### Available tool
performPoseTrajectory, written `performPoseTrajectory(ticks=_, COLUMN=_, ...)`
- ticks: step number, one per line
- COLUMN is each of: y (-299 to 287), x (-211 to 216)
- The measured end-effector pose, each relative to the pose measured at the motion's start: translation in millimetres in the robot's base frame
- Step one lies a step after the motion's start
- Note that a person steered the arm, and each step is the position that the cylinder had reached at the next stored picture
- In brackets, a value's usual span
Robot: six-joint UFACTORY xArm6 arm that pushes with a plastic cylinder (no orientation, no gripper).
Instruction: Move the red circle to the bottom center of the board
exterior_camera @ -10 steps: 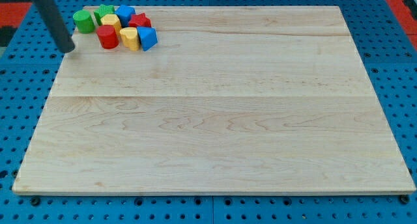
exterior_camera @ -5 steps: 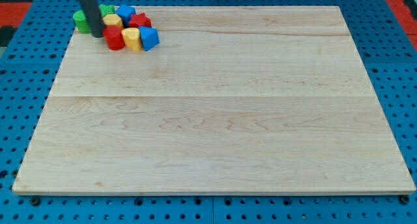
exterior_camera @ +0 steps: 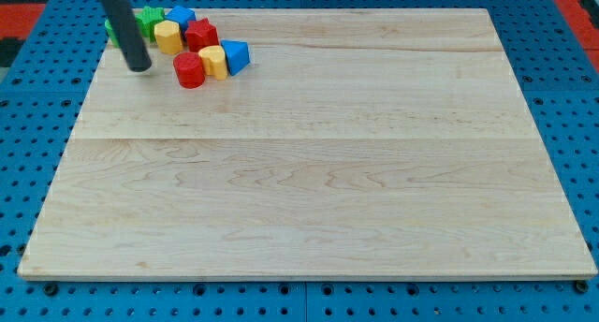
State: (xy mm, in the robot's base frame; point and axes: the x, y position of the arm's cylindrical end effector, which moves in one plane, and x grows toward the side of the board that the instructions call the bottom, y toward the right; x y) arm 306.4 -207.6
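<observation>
I judge the job barely begun: the red circle (exterior_camera: 189, 69) sits at the far left of the board (exterior_camera: 309, 172), touching a yellow block (exterior_camera: 215, 62), well apart from the near centre. My tip (exterior_camera: 140, 67) rests just left of it; no jaws here, only a rod. I read no writing anywhere.

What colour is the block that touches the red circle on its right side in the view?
Yellow, seen clearly in the camera view beside the red circle.
</observation>
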Motion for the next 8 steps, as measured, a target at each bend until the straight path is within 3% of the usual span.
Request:
performPoseTrajectory(ticks=1, y=45, x=-13)
performPoseTrajectory(ticks=3, y=125, x=76)
performPoseTrajectory(ticks=4, y=116, x=96)
performPoseTrajectory(ticks=6, y=85, x=51)
performPoseTrajectory(ticks=7, y=27, x=45)
performPoseTrajectory(ticks=8, y=-13, x=71)
